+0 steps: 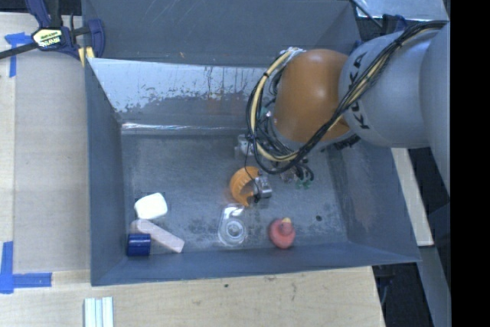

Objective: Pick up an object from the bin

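Grey bin (pixel 103 188) holds white block (pixel 151 205), perhaps cup (pixel 232 229).

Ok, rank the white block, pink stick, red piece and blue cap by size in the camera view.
Largest: pink stick and white block, too alike to rank.
Then: red piece.
Smallest: blue cap.

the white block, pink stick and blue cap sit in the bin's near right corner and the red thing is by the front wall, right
Not quite. The camera view shows the white block, pink stick and blue cap in the bin's near left corner, not the right. The red thing is by the front wall.
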Tool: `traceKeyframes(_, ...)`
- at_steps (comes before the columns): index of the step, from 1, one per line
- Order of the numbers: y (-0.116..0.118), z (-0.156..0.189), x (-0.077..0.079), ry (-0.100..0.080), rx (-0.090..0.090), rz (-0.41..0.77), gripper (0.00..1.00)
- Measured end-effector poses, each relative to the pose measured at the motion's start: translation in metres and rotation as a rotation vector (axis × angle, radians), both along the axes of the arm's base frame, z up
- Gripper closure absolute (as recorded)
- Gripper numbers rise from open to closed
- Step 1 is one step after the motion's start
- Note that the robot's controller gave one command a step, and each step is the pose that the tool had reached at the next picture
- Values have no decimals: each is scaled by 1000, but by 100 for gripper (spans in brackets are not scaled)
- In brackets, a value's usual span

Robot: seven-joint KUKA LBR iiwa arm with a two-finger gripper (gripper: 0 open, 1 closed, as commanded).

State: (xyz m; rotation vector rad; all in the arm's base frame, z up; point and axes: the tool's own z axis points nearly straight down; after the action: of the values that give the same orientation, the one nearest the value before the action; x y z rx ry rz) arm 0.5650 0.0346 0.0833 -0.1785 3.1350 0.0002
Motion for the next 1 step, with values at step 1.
traceKeyframes(1,-3,-12,1,-4,0,135,100)
